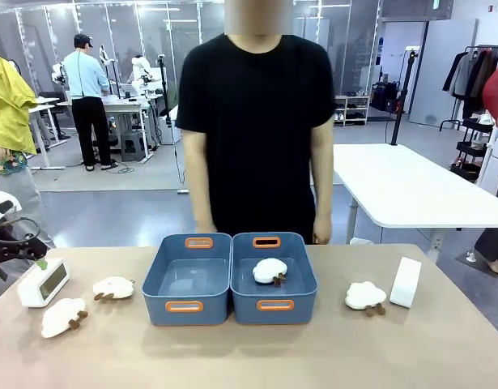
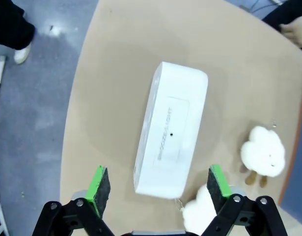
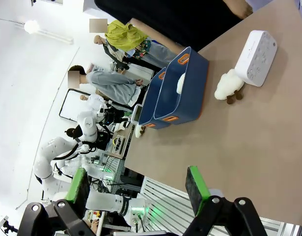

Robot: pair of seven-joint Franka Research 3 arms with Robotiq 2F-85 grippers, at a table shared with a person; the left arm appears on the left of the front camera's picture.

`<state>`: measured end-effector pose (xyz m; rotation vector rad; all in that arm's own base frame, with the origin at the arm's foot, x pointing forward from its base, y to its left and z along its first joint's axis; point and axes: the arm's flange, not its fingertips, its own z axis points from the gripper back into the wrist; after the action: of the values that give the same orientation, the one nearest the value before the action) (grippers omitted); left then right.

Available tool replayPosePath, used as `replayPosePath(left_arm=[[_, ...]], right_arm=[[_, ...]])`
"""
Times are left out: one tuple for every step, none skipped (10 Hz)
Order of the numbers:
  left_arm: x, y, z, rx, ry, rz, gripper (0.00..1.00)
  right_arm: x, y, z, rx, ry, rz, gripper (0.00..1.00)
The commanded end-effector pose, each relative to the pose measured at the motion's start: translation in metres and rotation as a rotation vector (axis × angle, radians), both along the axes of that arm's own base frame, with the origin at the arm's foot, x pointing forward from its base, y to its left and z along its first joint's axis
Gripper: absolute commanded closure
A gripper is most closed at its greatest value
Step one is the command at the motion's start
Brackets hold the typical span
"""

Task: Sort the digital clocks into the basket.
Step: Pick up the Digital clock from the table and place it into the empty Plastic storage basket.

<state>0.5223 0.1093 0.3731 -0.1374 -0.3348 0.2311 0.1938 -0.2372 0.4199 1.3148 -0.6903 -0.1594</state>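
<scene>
- The left gripper (image 2: pixel 157 173), black with 2 green pads, hangs with its jaws wide apart and empty. It is above the table just short of the left digital clock (image 2: pixel 173 129), a small white rounded-rectangular plastic box lying flat on the tan table (image 2: pixel 116 73).
- In the left wrist view this clock lies at 12 o'clock from the fingers, and its near end falls between the 2 pads. Its long axis runs from about 1 o'clock to 7 o'clock, so the pads face its 2 long sides, only slightly skewed.
- The coming move probably calls for a move forward and down and a close across the short width, perhaps with a small wrist roll to square up.
- 2 fluffy white sheep toys crowd that side. The far sheep toy (image 2: pixel 262 150) sits apart at 3 o'clock from the clock. The near sheep toy (image 2: pixel 200 211) lies just beside the clock's near corner and close to 1 pad, so it could get caught in the grip.
- In the front view the empty blue rectangular plastic basket (image 1: pixel 188 282) stands at 3 o'clock from this clock, beyond the sheep toys. I take it for the clocks' basket, because the twin blue bin (image 1: pixel 301 279) touching it holds a sheep.
- The right gripper (image 3: pixel 138 187) is also spread and empty. The right digital clock (image 3: pixel 256 50) stands well apart from it at about 1 o'clock, so the left arm is much nearer to its clock.
</scene>
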Motion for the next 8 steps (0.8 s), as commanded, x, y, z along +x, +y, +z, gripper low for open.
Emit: replayPosePath(left_arm=[[0.019,-0.015,-0.004,0.089,0.054,-0.021,0.00],[0.026,-0.020,-0.014,0.113,0.079,-0.037,0.00],[0.028,-0.023,-0.024,0.141,0.116,-0.072,0.00],[0.031,-0.026,-0.031,0.168,0.121,-0.092,0.00],[0.033,-0.031,-0.038,0.186,0.128,-0.117,0.00],[0.032,-0.033,-0.039,0.191,0.125,-0.127,0.00],[0.034,-0.035,-0.040,0.196,0.126,-0.153,0.30],[0.033,-0.037,-0.041,0.194,0.128,-0.166,0.60]], right_arm=[[0.000,0.000,0.002,0.004,-0.005,0.002,0.00],[0.000,0.000,0.002,0.004,-0.005,0.002,0.00],[0.000,0.000,0.002,0.004,-0.005,0.002,0.00],[0.000,0.000,0.002,0.004,-0.005,0.002,0.00],[0.000,0.000,0.002,0.004,-0.005,0.002,0.00],[0.000,0.000,0.002,0.004,-0.005,0.002,0.00],[0.000,0.000,0.002,0.004,-0.005,0.002,0.00],[0.000,0.000,0.002,0.004,-0.005,0.002,0.00]])
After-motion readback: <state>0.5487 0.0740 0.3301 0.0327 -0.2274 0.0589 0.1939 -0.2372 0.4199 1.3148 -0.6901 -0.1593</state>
